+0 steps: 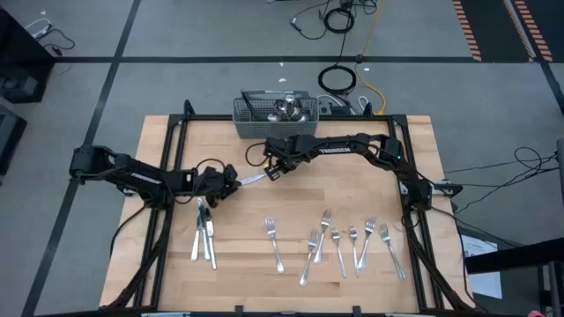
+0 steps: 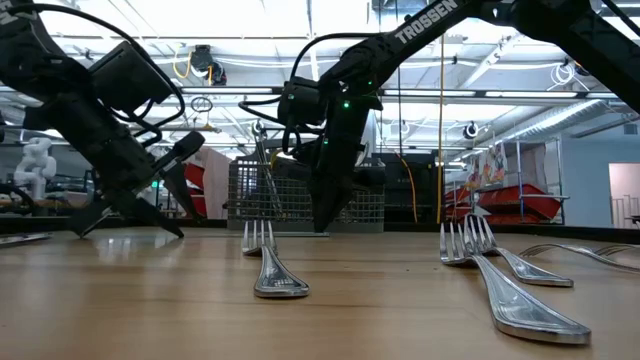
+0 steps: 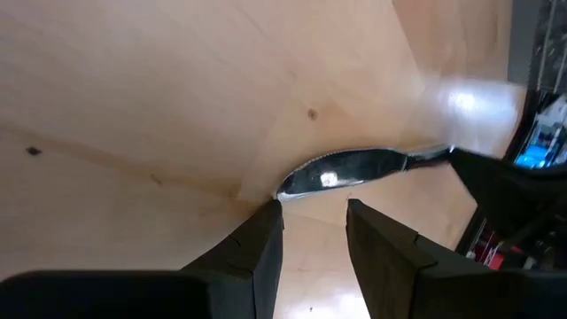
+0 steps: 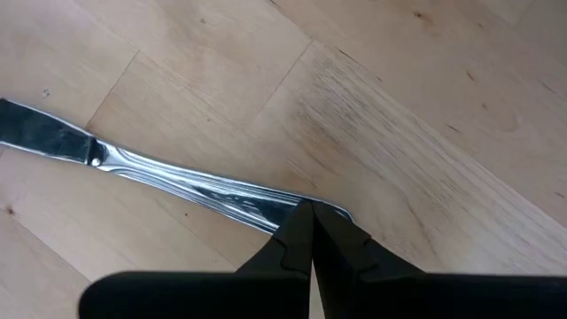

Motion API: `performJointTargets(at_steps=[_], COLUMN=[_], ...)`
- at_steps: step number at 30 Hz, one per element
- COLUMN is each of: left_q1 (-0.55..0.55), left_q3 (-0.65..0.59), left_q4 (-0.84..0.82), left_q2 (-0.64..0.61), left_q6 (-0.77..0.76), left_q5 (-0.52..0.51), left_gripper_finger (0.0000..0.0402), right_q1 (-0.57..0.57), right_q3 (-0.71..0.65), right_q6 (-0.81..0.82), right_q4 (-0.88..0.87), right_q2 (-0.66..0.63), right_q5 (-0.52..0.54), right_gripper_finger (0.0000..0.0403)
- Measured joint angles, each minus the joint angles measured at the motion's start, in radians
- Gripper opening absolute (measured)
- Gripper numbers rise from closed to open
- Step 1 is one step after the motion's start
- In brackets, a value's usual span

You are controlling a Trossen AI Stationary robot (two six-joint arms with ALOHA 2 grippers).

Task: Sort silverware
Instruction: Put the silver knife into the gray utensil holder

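Mid-table, the right gripper [image 1: 275,170] pinches a slim silver table knife [image 1: 253,179] by its handle, offering the blade toward the left gripper's [image 1: 231,184] spread fingers for a likely handover.

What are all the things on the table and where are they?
Forks: seven, silver, spread along the table's near side, right of middle.
Knives: about three, silver, lying together near-left.
Knife: one, silver, mid-table, between the two grippers.
Basket: one, grey wire mesh, far edge, some silverware inside.
Table: one, light wood.
Left gripper: open, at the knife's blade tip.
Right gripper: shut on the knife's handle end.
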Motion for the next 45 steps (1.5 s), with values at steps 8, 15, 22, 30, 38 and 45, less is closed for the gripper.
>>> performJointTargets(at_steps=[8, 15, 22, 30, 38, 45], left_q1=[0.002, 0.002, 0.001, -0.010, -0.013, -0.003], left_q3=[0.003, 0.003, 0.003, 0.003, 0.003, -0.001], left_q4=[-0.082, -0.103, -0.102, -0.095, -0.148, -0.234], left_q2=[0.001, 0.001, 0.001, 0.000, -0.029, -0.078], left_q6=[-0.032, -0.038, 0.041, 0.057, 0.060, 0.006], left_q5=[-0.167, -0.213, -0.133, -0.096, -0.021, -0.074], left_gripper_finger=[0.0086, 0.0008, 0.0005, 0.0038, 0.0041, 0.0043], right_q1=[0.002, 0.003, 0.004, 0.005, 0.008, 0.010], right_q3=[0.000, 0.000, 0.000, 0.004, 0.003, 0.002], right_q6=[-0.012, -0.021, -0.034, -0.041, -0.046, -0.057], right_q4=[0.004, 0.003, 0.001, -0.003, -0.004, -0.002], right_q2=[0.000, 0.000, 0.000, 0.015, 0.018, 0.018], right_q5=[0.001, 0.000, 0.001, 0.002, 0.002, 0.002], right_gripper_finger=[0.0000, 0.0000, 0.0000, 0.0000, 0.0000, 0.0000])
